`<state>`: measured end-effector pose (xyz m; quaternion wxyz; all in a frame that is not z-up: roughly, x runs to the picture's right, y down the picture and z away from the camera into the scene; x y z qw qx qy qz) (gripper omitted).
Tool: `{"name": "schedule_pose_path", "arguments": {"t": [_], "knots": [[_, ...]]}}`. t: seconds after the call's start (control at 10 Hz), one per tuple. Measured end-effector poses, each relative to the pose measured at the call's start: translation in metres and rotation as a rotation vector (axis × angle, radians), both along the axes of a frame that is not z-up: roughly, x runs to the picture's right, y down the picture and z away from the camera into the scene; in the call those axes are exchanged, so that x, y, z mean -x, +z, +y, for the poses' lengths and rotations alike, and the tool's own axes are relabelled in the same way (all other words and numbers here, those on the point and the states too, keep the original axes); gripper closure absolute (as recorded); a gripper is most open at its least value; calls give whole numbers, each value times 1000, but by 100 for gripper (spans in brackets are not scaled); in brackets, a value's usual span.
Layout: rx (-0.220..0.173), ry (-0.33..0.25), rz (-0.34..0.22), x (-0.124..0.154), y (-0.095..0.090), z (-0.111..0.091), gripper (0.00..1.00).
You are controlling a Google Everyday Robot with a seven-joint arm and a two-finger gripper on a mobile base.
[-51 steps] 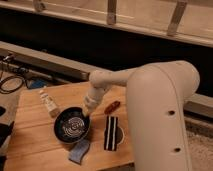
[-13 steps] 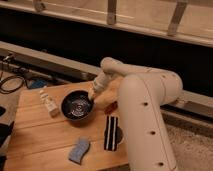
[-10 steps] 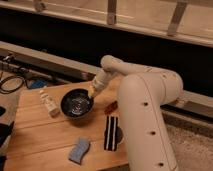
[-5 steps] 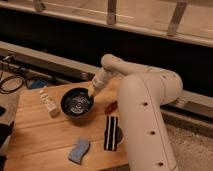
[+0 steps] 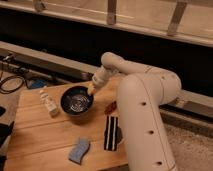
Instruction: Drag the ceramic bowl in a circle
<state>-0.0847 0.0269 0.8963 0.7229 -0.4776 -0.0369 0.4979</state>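
Observation:
The ceramic bowl is black with pale swirl lines inside. It sits on the wooden table toward its back middle. My gripper reaches down from the white arm to the bowl's right rim and touches it there.
A small white bottle stands just left of the bowl. A black-and-white striped cloth lies to the right front, a blue sponge near the front edge, a red item by the arm. Cables lie off the table's left.
Over five seconds the bowl has moved from the table's front middle toward the back, the gripper with it. In the last second it barely shifts.

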Motion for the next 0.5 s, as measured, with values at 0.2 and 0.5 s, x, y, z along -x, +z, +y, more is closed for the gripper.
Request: {"name": "schedule_pose_path", "arguments": {"t": [0.2, 0.5], "knots": [[7, 38, 23, -7, 7, 7, 100], [44, 121, 87, -46, 33, 7, 100]]}}
